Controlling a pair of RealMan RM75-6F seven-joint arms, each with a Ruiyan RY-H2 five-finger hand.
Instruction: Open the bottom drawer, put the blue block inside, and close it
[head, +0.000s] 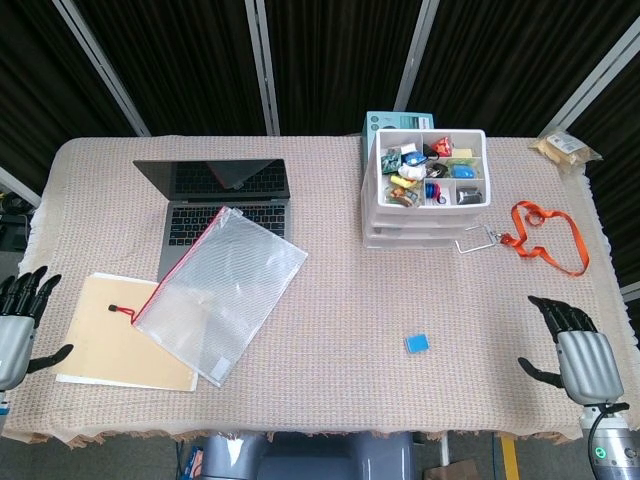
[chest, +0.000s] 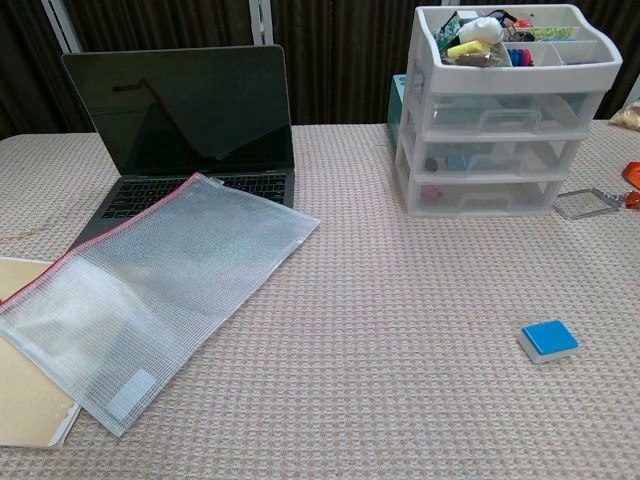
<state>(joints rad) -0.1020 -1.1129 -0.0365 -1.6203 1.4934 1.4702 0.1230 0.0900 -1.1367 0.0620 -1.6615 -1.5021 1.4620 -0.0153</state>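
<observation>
The blue block (head: 417, 342) (chest: 548, 340) lies flat on the tablecloth, front right of centre. The white drawer unit (head: 428, 190) (chest: 505, 115) stands at the back right, its tray on top full of small items. Its bottom drawer (chest: 488, 195) is closed, like the two above it. My right hand (head: 577, 350) hovers at the table's front right corner, fingers spread, holding nothing, well to the right of the block. My left hand (head: 17, 324) is at the front left edge, fingers apart and empty. Neither hand shows in the chest view.
An open laptop (head: 222, 195) (chest: 185, 125) sits back left, with a clear mesh zip pouch (head: 222, 290) (chest: 150, 290) overlapping a tan folder (head: 115, 335). An orange lanyard with a metal clip (head: 540, 235) lies right of the drawers. A teal box (head: 385, 122) stands behind them, and a snack packet (head: 565, 148) lies far right.
</observation>
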